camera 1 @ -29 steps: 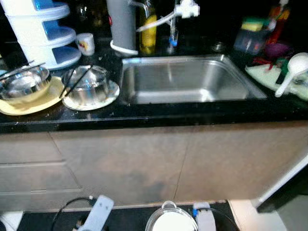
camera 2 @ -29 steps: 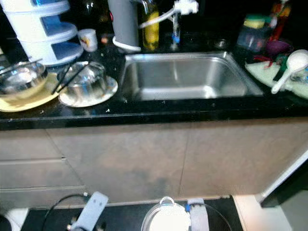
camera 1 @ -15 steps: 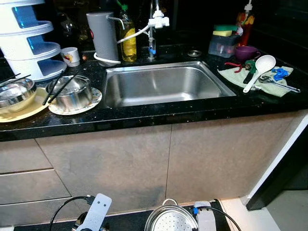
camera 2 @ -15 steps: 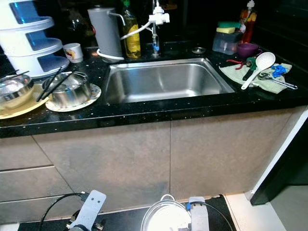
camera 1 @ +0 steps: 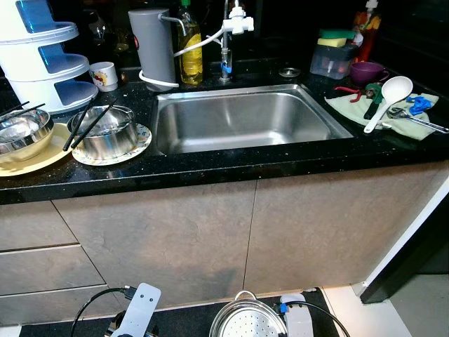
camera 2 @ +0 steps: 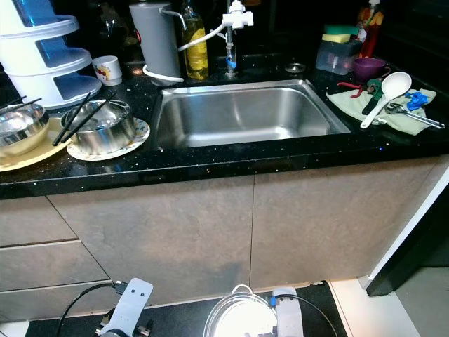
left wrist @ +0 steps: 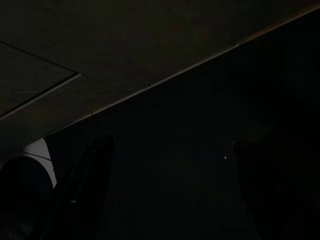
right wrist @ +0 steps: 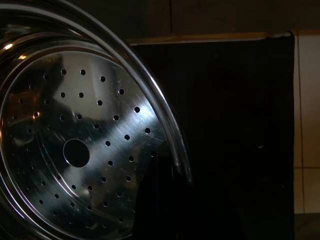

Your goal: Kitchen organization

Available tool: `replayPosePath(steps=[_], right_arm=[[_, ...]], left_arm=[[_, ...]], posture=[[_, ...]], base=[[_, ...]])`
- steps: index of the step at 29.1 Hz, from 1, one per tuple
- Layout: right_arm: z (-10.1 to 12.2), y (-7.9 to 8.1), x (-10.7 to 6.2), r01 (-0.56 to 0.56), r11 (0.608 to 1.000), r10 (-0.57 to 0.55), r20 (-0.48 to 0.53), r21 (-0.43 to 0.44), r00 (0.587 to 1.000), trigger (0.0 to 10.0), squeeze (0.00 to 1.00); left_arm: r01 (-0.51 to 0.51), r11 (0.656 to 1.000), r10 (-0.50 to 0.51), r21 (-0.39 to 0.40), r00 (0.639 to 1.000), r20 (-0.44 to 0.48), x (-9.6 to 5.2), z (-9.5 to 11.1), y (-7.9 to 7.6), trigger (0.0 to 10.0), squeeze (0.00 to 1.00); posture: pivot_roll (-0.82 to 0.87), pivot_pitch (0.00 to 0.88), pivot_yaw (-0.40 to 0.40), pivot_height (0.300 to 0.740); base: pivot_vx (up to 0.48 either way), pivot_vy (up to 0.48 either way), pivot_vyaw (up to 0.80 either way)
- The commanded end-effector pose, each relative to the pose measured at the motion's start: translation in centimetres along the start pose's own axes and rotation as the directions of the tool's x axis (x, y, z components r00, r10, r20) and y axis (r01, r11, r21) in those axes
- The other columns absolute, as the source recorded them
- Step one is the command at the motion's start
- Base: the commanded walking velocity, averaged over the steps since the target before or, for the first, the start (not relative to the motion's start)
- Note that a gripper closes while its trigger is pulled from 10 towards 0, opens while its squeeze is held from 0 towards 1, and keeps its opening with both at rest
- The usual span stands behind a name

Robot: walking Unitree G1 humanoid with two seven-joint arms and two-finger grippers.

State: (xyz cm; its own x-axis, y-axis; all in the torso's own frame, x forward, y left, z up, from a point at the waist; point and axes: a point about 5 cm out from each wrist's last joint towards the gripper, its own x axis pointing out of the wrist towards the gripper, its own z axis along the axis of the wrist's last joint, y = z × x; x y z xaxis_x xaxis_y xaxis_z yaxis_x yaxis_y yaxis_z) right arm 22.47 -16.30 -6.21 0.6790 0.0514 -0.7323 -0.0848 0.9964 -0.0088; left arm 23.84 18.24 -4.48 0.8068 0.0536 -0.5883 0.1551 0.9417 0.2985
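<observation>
Sink (camera 1: 242,119) up top; R wrist cam: perforated steamer pan (right wrist: 75,145).

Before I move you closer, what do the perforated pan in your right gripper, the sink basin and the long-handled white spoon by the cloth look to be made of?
The perforated round pan looks like brushed stainless steel: bright reflections and fine brush lines between the punched holes. The rectangular sink basin also looks like stainless steel, satin, with soft streaked highlights. The long-handled white spoon is probably plastic or melamine: opaque, uniformly white, dull sheen; ceramic cannot be ruled out.
</observation>
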Motion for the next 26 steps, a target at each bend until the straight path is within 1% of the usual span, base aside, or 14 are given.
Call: replayPosePath(steps=[1, 6, 9, 11, 12, 14, 15, 16, 17, 18, 20, 24, 25, 26], right_arm=[[-2.4, 0.1, -0.5, -0.024, 0.997, 0.017, -0.093, -0.074, 0.995, 10.0, 0.00], [-2.5, 0.1, -0.5, -0.032, 0.996, 0.023, -0.098, -0.086, 0.995, 10.0, 0.00], [-2.6, 0.2, -0.5, -0.033, 0.996, 0.026, -0.101, -0.077, 0.995, 10.0, 0.00], [-3.2, 0.2, -0.6, -0.015, 0.996, 0.004, -0.132, -0.085, 0.991, 10.0, 0.00], [-3.3, 0.1, -0.6, -0.002, 0.997, -0.008, -0.133, -0.074, 0.991, 10.0, 0.00], [-3.2, -0.2, -0.7, 0.034, 0.999, -0.037, -0.126, -0.029, 0.991, 10.0, 0.00], [-3.2, -0.4, -0.7, 0.058, 0.998, -0.057, -0.120, 0.006, 0.991, 10.0, 0.00], [-3.2, -0.4, -0.7, 0.058, 0.998, -0.057, -0.120, 0.006, 0.991, 10.0, 0.00], [-3.1, -0.6, -0.7, 0.080, 0.996, -0.075, -0.114, 0.041, 0.991, 10.0, 0.00], [-3.1, -0.6, -0.7, 0.080, 0.996, -0.075, -0.114, 0.041, 0.991, 10.0, 0.00], [-3.1, -0.8, -0.7, 0.105, 0.990, -0.095, -0.110, 0.089, 0.989, 10.0, 0.00], [-3.2, -0.9, -0.7, 0.113, 0.985, -0.098, -0.122, 0.129, 0.988, 10.0, 0.00], [-3.4, -0.9, -0.8, 0.125, 0.980, -0.104, -0.137, 0.155, 0.985, 10.0, 0.00], [-3.4, -0.9, -0.8, 0.125, 0.980, -0.104, -0.137, 0.155, 0.985, 10.0, 0.00]], left_arm=[[0.010, 1.000, -0.008, 0.019, 0.997, -0.075, -0.6, -2.0, -0.1, 10.0, 0.00], [0.003, 1.000, -0.001, 0.022, 0.995, -0.096, -0.9, -2.7, 0.0, 10.0, 0.00], [-0.002, 1.000, 0.002, 0.001, 0.994, -0.111, -1.0, -3.0, 0.0, 10.0, 0.00], [0.021, 1.000, -0.019, 0.016, 0.995, -0.098, -1.3, -3.4, -0.5, 10.0, 0.00], [0.031, 0.999, -0.029, 0.029, 0.996, -0.089, -1.4, -3.4, -0.8, 10.0, 0.00], [0.035, 0.999, -0.033, 0.024, 0.997, -0.067, -1.5, -3.3, -1.2, 10.0, 0.00], [0.030, 1.000, -0.030, 0.005, 0.998, -0.056, -1.5, -3.3, -1.3, 10.0, 0.00], [0.030, 1.000, -0.030, 0.005, 0.998, -0.056, -1.5, -3.3, -1.3, 10.0, 0.00], [0.023, 0.999, -0.024, -0.031, 0.999, -0.045, -1.6, -3.3, -1.4, 10.0, 0.00], [0.023, 0.999, -0.024, -0.031, 0.999, -0.045, -1.6, -3.3, -1.4, 10.0, 0.00], [0.018, 0.996, -0.020, -0.084, 0.999, -0.031, -1.7, -3.2, -1.6, 10.0, 0.00], [0.017, 0.994, -0.021, -0.111, 0.999, -0.028, -2.0, -3.6, -2.0, 10.0, 0.00], [0.020, 0.985, -0.027, -0.172, 0.999, -0.036, -2.3, -4.0, -2.2, 10.0, 0.00], [0.020, 0.985, -0.027, -0.172, 0.999, -0.036, -2.3, -4.0, -2.2, 10.0, 0.00]], posture=[[-0.07, 0.124, -0.006, 0.740], [-0.07, 0.125, -0.011, 0.740], [-0.05, 0.135, -0.020, 0.740], [-0.05, 0.144, -0.023, 0.740], [-0.05, 0.147, -0.024, 0.740], [-0.05, 0.153, -0.025, 0.740], [-0.05, 0.155, -0.027, 0.740], [-0.05, 0.155, -0.027, 0.740], [-0.05, 0.158, -0.031, 0.740], [-0.05, 0.158, -0.031, 0.740], [-0.05, 0.159, -0.036, 0.740], [-0.05, 0.154, -0.045, 0.740], [-0.05, 0.142, -0.050, 0.740], [-0.05, 0.142, -0.050, 0.740]], base=[[0.000, 0.000, 0.00], [0.000, 0.000, 0.00], [0.000, 0.000, 0.00], [0.000, 0.000, 0.00], [0.000, 0.000, 0.00], [0.000, 0.000, 0.00], [0.000, 0.000, 0.00], [0.000, 0.000, 0.00], [0.000, 0.000, 0.00], [0.000, 0.000, 0.00], [0.000, 0.000, 0.00], [0.000, 0.000, 0.00], [0.000, 0.000, 0.00], [0.000, 0.000, 0.00]])
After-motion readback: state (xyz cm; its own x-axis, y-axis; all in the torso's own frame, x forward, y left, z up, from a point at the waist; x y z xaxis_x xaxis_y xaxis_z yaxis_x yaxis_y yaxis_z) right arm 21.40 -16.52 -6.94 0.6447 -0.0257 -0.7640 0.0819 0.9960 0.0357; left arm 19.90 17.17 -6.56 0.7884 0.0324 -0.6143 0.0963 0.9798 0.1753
